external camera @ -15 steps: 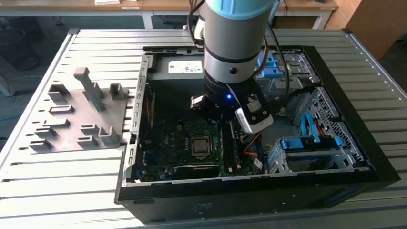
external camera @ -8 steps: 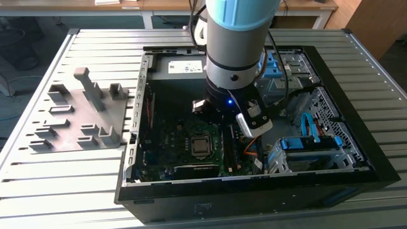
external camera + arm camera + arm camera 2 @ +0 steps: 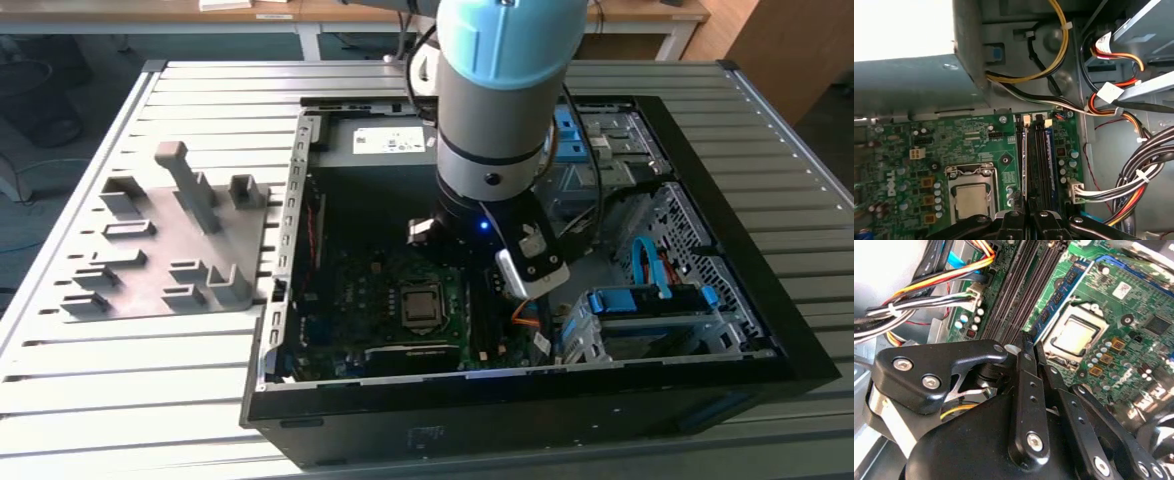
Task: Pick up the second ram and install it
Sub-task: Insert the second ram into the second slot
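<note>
My gripper (image 3: 457, 258) is down inside the open computer case (image 3: 747, 300), over the memory slots of the green motherboard (image 3: 974, 135). In both wrist views its two black fingers (image 3: 1014, 220) stand close together, the gripper (image 3: 1032, 342) in line with the slots. The second ram (image 3: 1024, 155) appears edge-on as a thin dark strip with a pale edge, running away from the gripper (image 3: 1029, 217) along a slot. The gripper looks shut on it. I cannot tell how deep it sits in the slot.
Another memory stick (image 3: 1050, 150) (image 3: 1059, 295) stands in a slot two rows over. The processor socket (image 3: 971, 197) lies beside the slots. Cable bundles (image 3: 1134, 185) and blue drive bays (image 3: 654, 310) crowd the other side. A grey fixture plate (image 3: 174, 240) lies at the exterior view's left.
</note>
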Controlling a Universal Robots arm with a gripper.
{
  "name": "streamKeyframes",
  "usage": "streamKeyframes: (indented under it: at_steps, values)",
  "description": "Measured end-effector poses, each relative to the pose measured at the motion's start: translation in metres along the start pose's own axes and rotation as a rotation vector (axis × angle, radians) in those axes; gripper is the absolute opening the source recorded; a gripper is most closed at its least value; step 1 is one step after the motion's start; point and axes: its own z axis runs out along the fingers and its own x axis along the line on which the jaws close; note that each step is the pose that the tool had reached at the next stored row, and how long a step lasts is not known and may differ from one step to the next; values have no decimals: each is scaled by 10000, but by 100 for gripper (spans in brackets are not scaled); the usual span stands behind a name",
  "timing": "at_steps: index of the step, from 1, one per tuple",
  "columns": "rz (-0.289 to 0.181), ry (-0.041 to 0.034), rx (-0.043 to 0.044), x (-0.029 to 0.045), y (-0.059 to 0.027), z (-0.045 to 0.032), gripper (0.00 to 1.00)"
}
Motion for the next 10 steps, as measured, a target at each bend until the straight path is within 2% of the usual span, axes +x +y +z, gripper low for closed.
streamKeyframes:
  at_steps: [10]
  values:
    - [-1, 1, 4, -4, -11, 167, 14]
